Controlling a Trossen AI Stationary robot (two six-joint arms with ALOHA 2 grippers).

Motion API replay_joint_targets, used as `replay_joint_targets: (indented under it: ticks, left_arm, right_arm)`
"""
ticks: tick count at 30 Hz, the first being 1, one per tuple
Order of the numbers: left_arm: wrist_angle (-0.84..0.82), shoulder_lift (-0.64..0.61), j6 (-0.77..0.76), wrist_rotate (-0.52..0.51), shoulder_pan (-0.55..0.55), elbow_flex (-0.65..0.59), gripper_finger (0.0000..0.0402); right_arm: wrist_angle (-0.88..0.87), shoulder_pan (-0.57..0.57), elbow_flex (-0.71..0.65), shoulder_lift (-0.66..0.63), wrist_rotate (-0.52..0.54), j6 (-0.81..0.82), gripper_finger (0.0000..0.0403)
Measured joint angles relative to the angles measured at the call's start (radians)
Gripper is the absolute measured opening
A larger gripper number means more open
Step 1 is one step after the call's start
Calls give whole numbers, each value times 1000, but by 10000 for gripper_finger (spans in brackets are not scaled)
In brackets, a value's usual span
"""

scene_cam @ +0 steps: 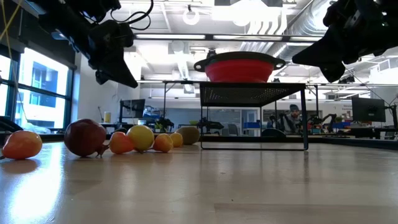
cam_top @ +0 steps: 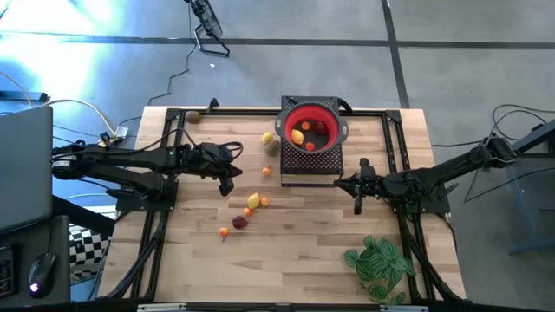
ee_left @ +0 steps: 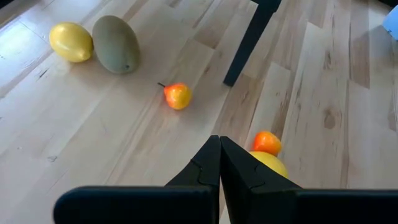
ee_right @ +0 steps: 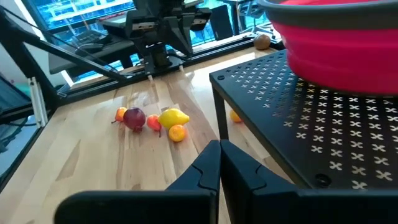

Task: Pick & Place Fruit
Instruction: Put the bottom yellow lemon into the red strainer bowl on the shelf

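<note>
Small toy fruits lie on the wooden table: a yellow one (cam_top: 268,138) beside a greenish one (cam_top: 274,146), a small orange one (cam_top: 266,171), and a cluster (cam_top: 253,201) with a dark red fruit (cam_top: 239,223). The cluster also shows in the low view (scene_cam: 140,137). More fruit (cam_top: 297,136) sits in the red bowl (cam_top: 329,117), which rests on a black perforated stand (cam_top: 310,165). My left gripper (cam_top: 227,182) hangs shut above the table, left of the cluster; the left wrist view shows its fingers (ee_left: 219,149) over a yellow fruit (ee_left: 273,165). My right gripper (cam_top: 358,195) is shut, off the stand's near right corner.
A green leafy plant (cam_top: 379,264) stands near the table's near right corner. A brown fruit (cam_top: 194,116) lies at the far left. The stand's thin legs (ee_left: 252,37) reach the table beside the loose fruit. Bare wood lies along the near edge (cam_top: 286,277).
</note>
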Motion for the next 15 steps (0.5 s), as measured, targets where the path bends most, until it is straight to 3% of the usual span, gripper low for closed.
replay_joint_targets:
  ticks: [15]
  left_arm:
    - [0,0,0,2,0,0,0]
  right_arm:
    - [0,0,0,0,2,54,2]
